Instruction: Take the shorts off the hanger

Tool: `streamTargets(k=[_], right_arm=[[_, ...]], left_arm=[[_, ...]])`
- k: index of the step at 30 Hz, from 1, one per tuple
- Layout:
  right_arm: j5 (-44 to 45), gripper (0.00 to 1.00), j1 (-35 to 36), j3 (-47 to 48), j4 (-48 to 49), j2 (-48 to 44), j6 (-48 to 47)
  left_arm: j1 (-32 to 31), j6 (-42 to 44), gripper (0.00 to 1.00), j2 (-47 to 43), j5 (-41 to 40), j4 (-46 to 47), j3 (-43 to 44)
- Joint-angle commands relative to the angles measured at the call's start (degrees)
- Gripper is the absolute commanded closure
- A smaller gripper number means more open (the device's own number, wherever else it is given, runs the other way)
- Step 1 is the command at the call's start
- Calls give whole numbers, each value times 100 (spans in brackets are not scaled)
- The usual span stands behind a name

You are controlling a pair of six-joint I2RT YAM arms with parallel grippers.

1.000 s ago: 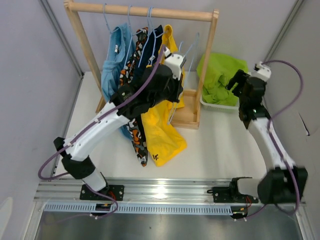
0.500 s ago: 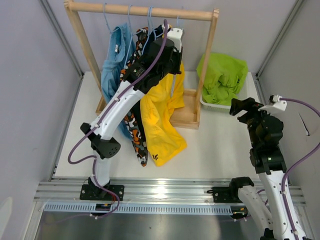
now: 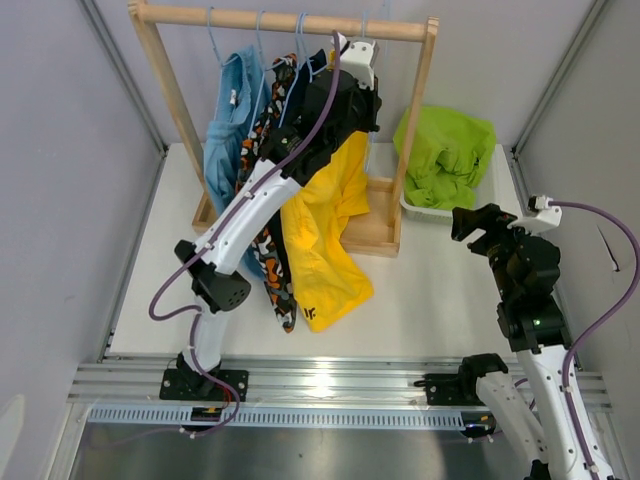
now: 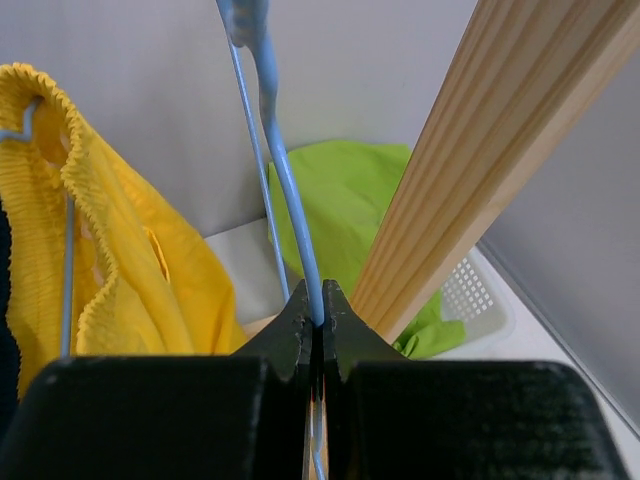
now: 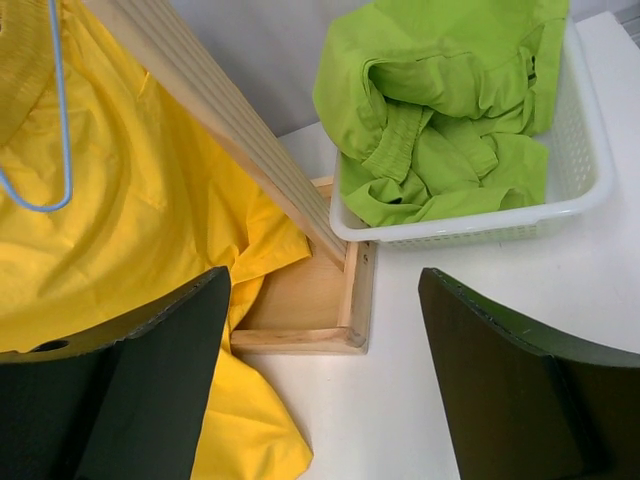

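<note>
Your left arm (image 3: 250, 200) stretched up and far forward, almost straight, wrist held high; the left gripper (image 4: 315, 300) had its jaws pinched together on a thin blue hanger wire (image 4: 290, 200). Your right arm (image 3: 530, 300) stood folded back near its base, the right gripper (image 5: 322, 290) held nearly level, jaws spread wide and holding nothing

I count four pairs hanging from the wooden rail (image 3: 250, 17) at the far left. From the left they are light blue shorts (image 3: 225, 130), camouflage shorts (image 3: 275, 270), navy shorts (image 3: 302, 88) and yellow shorts (image 3: 320, 240), whose legs drape onto the worktop (image 3: 440, 290). The lime green shorts (image 3: 445, 155) lie crumpled in the white basket (image 3: 420, 208), far right.
</note>
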Motion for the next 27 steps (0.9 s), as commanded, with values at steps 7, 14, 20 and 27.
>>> streamTargets(k=[7, 14, 20, 27], right_arm=[[-44, 17, 76, -52, 68, -58, -11], [-167, 18, 120, -175, 77, -40, 77], [-159, 17, 172, -245, 68, -40, 95], [-159, 16, 278, -316, 121, -5, 156]], left_arm=[[245, -294, 100, 472, 404, 643, 296], [404, -418, 91, 657, 616, 538, 270], [-43, -128, 29, -858, 72, 344, -1095], [-606, -57, 1, -2960, -288, -243, -2655]])
